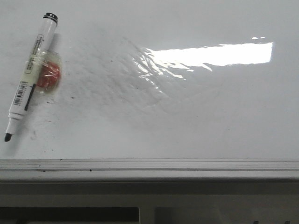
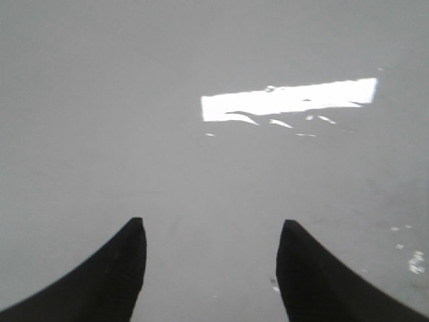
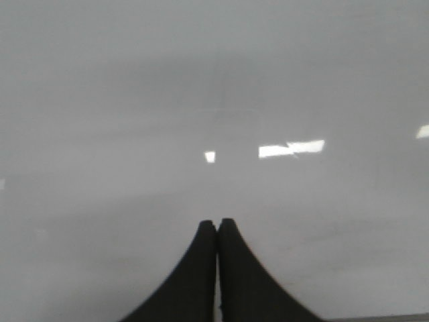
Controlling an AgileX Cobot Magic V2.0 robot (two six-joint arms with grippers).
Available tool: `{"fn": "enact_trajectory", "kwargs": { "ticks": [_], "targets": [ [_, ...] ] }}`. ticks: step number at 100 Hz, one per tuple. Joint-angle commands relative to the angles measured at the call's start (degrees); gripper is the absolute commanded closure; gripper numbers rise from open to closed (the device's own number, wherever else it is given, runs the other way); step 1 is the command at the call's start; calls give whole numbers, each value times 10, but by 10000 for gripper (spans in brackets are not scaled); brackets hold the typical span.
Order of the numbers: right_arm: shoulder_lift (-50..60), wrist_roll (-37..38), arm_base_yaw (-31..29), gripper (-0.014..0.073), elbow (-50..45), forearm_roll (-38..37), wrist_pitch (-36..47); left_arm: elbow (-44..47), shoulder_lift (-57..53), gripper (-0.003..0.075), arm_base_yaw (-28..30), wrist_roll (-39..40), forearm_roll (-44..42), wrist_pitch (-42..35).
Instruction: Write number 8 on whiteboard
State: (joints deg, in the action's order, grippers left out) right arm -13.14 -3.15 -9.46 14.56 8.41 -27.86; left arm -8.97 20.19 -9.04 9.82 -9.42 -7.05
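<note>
The whiteboard (image 1: 196, 121) fills the front view, glossy white with grey smudges, glare and a pale metal rim along its near edge. No number 8 shows on it. A white marker (image 1: 32, 74) with a black cap end and a bare black tip lies at the board's left, taped to a red and clear block (image 1: 46, 77). Neither gripper shows in the front view. My left gripper (image 2: 209, 231) is open and empty over bare board. My right gripper (image 3: 218, 225) is shut with nothing between its fingers, also over bare board.
The board's metal rim (image 1: 149, 169) runs across the near edge, with a dark gap below it. A bright glare patch (image 1: 210, 55) lies on the board's right half. Small dark specks dot the smudged area near the marker.
</note>
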Motion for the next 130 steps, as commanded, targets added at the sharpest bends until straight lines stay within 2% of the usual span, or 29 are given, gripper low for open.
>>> {"fn": "enact_trajectory", "kwargs": {
  "ticks": [1,9,19,30,45,84,91,104,121,130],
  "targets": [
    [-11,-5,1,657,15,1,37,-19,37,316,-56,7,6,-74],
    [-11,-5,1,657,15,1,37,-19,70,328,-113,7,6,-87],
    [-10,-5,18,657,15,1,37,-19,116,381,-181,7,9,-87],
    [-10,-5,36,657,15,1,39,-19,167,405,-246,7,40,-117],
    [-10,-5,38,657,15,1,38,-25,228,405,-301,7,45,-158],
    [-10,-5,38,657,15,1,38,-59,350,412,-306,7,49,-167],
    [-10,-5,38,657,15,1,39,-59,357,475,-306,7,58,-167],
    [-9,-5,64,657,15,9,33,-59,360,745,-306,-8,58,-167],
    [-27,-5,136,657,29,10,8,-59,360,741,-306,-15,55,-167],
    [-55,-33,187,656,51,17,-9,-59,360,741,-306,-15,49,-175]
  ]
}}
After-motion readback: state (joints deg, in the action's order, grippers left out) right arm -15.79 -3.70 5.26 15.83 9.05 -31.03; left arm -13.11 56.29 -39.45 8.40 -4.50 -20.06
